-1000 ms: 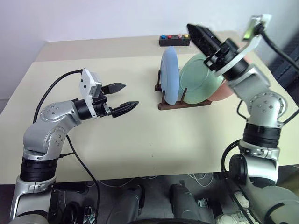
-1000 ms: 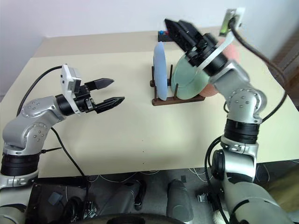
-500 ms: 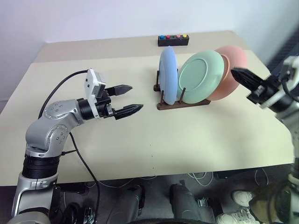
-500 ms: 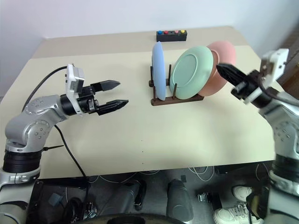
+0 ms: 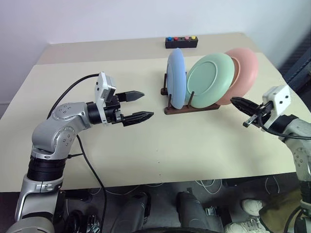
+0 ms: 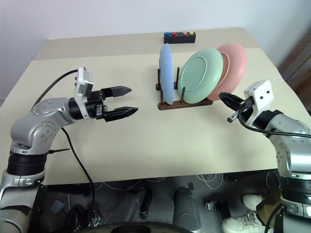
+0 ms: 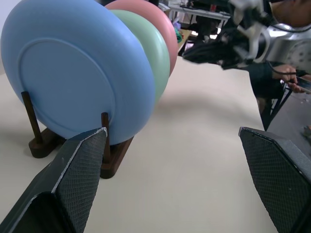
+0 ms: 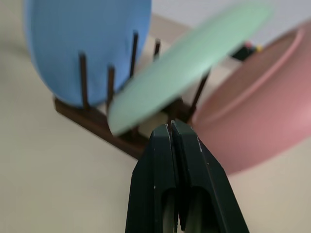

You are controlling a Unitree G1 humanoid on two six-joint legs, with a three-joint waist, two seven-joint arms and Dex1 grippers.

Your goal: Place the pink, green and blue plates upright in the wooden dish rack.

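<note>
Beige tabletop (image 5: 146,145) from the left eye view: the small dark brown wooden dish rack (image 5: 190,108) holds all three round matte plates. The light blue plate (image 5: 176,77) stands nearly upright at the rack's left end, the pale mint green plate (image 5: 210,80) leans to the right between the pegs, and the salmon pink plate (image 5: 242,73) sits tilted at the right end, behind the green one. A small black box with coloured buttons (image 5: 181,41) sits at the far edge; no writing I can read anywhere. The left gripper (image 5: 144,105) hangs left of the rack, black fingers spread wide, nothing in them. The right gripper (image 5: 238,103) is right of the rack, near the pink plate, fingers pressed together and empty.

Right eye view: same layout.

Left wrist view: blue plate up close between thin pegs, green and pink stacked behind it, the other gripper beyond them, a person's hand (image 7: 284,74) at the edge.

Right wrist view: closed fingers (image 8: 163,160) touching each other, pointing at the rack's base under the green plate.
</note>
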